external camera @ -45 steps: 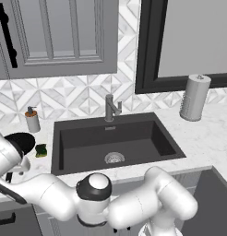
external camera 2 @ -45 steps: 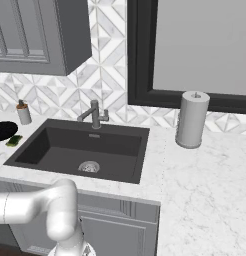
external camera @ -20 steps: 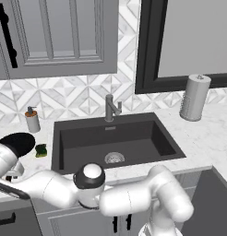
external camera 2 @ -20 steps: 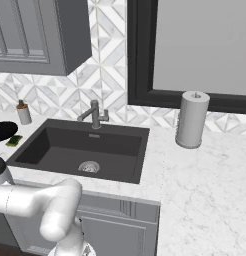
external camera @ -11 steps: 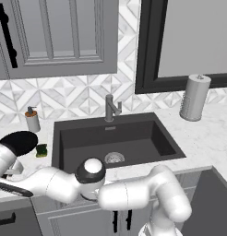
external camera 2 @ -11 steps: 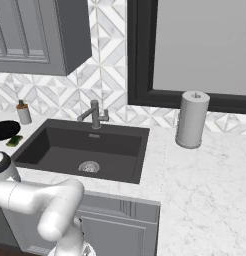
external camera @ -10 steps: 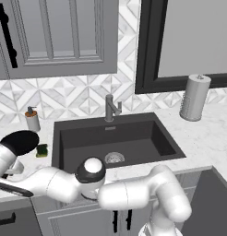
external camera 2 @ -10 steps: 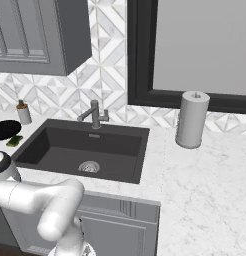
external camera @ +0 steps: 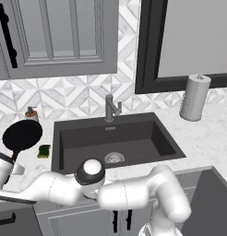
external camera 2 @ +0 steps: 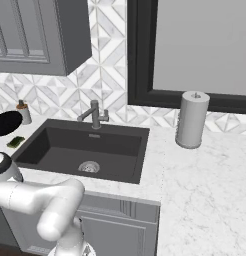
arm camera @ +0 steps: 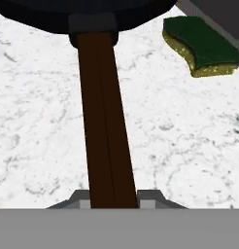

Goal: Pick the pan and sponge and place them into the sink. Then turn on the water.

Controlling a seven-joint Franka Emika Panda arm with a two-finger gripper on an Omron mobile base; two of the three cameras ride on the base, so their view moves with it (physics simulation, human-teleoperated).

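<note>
Gripping the round black frying pan (external camera: pixel 22 134) by its long reddish-brown handle (arm camera: pixel 103 121), our gripper (arm camera: pixel 113 199) pinches it left of the dark grey sink (external camera: pixel 116 138). We should lift level, clearing the yellow-green sponge (external camera: pixel 44 151) just beside the sink.

Counter (external camera: pixel 203 133): white marble, grey veining; runs along the wall.
Paper towel roll (external camera: pixel 194 98): upright on its holder, on the counter at the right, near the backsplash, below the window frame.
Soap dispenser (external camera: pixel 31 114): small bottle, brown pump top; stands at the back of the counter on the left, against the backsplash.
Backsplash (external camera: pixel 74 97): white and grey geometric tiles, triangle and diamond pattern.
Window (external camera 2: pixel 195 47): dark frame, pale grey pane, above the counter's right part.
Upper cabinet (external camera: pixel 60 37): grey, panelled doors; one long dark handle at far left.
Lower cabinet (external camera 2: pixel 120 222): grey panelled fronts under the counter.
</note>
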